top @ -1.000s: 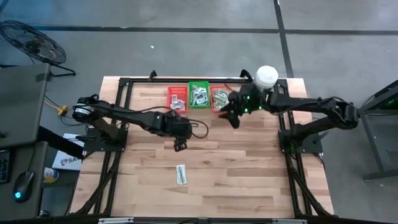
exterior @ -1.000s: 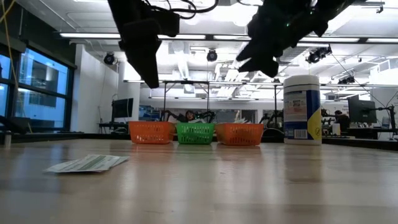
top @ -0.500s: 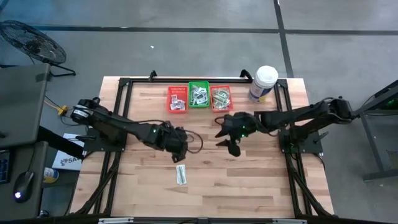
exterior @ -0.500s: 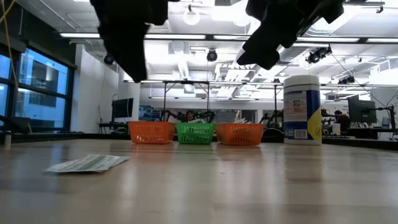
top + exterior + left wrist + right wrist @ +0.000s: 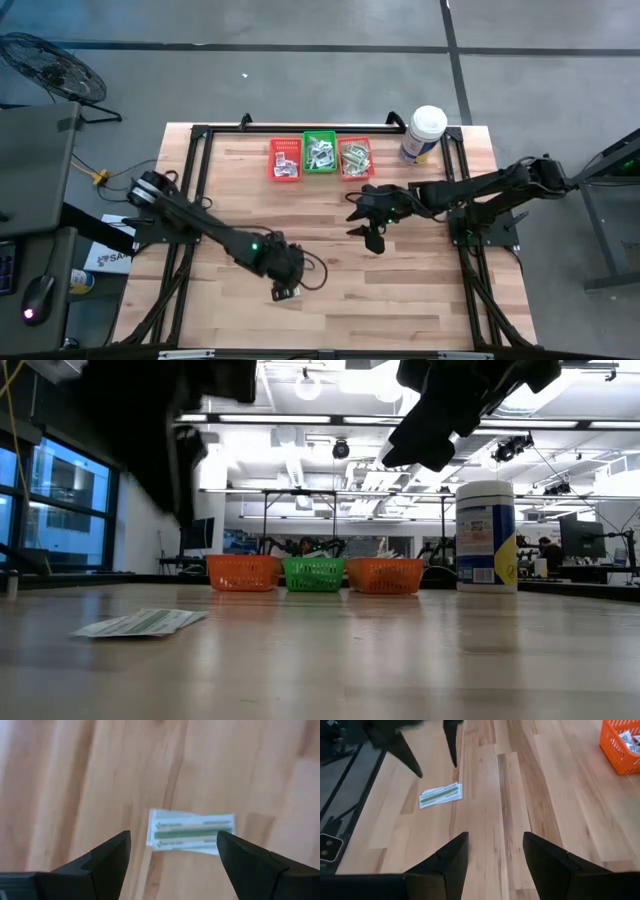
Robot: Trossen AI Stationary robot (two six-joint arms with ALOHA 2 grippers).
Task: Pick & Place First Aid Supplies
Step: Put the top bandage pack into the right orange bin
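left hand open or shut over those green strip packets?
Open. In the left wrist view, the left hand shows both fingers spread wide either side of the packets, which lie flat on the table, untouched.

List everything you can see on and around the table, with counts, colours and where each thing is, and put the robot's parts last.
green-and-white packets: at least two, green and white, flat on the near table, below the left gripper.
red baskets: two, red, far edge, either side of the green one, holding packets.
green basket: one, green, between the red baskets, holding packets.
tub: one, white with blue label, far right corner.
table: one, light wood.
fan: one, dark, on the floor, far left.
left gripper: open, above the packets.
right gripper: open, above mid-table, empty.
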